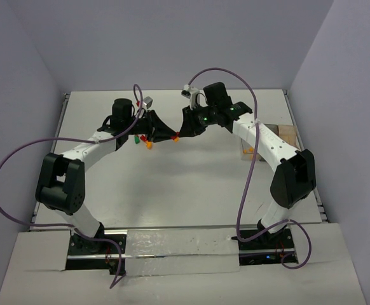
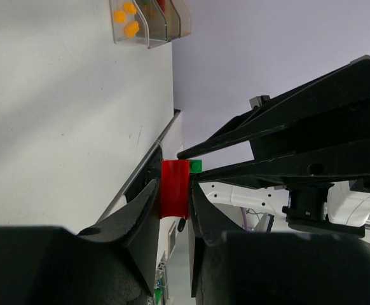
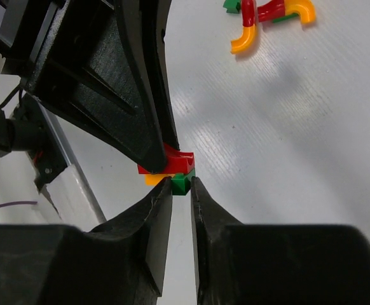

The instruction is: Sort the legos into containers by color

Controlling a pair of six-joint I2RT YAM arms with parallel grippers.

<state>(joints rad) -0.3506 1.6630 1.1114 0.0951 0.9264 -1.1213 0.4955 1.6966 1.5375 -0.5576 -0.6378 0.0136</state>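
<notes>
Left tool (image 2: 174, 190) around red lego (image 2: 174, 198); containers (image 2: 148, 42) with orange legos (image 2: 130, 19), possibly red.

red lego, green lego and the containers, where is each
red lego (image 2: 174, 189), left wrist view, middle of its face
green lego (image 3: 180, 184), right wrist view, its near face
containers (image 2: 144, 37), left wrist view, clear wall

text: none readable — labels: none — numbers: none — signs: none
</notes>
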